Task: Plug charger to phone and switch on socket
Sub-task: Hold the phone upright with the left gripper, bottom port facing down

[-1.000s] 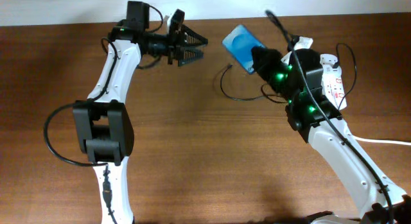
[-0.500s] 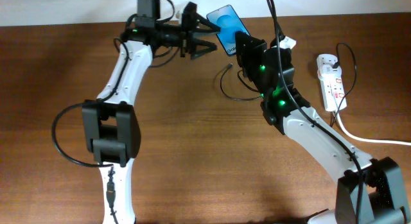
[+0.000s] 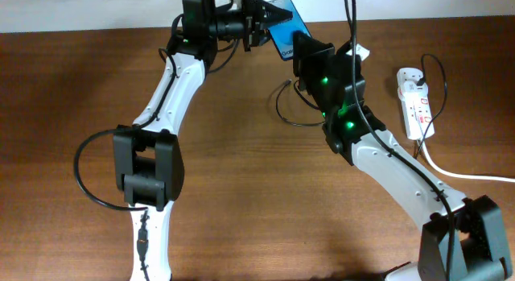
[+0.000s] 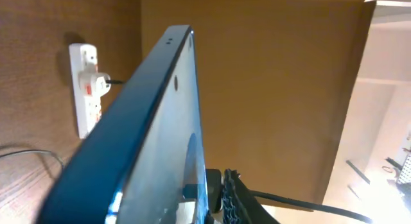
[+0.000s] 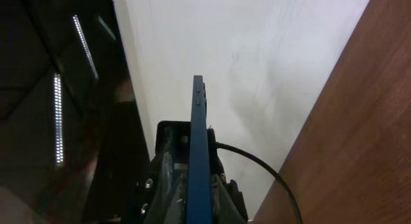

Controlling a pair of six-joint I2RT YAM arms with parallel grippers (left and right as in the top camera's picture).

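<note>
The phone is off the table, held up at the 12 o'clock edge of the overhead view with its blue screen tilted towards the camera. The right gripper grips it from about 5 o'clock. In the right wrist view the phone stands edge-on with that gripper's fingers clamped on both faces. The left gripper meets the phone's corner from 9 o'clock. Its wrist view is partly filled by the dark frame of the phone, and I cannot tell whether its fingers have closed on it or only bracket it.

The charger lies in a loose loop on the wood at 6 o'clock from the phone, its plug tip free and in neither gripper. The socket sits at 4 o'clock, well apart, with a black lead already running into it.

The main risk, as I judge it, is the phone changing hands in mid-air. If the right fingers let go before the left ones hold firmly, it falls at the table's far edge. The two grippers are also crowded together and could knock each other and twist the phone. Later, the thin plug could miss the port if the phone is held at an angle.
</note>
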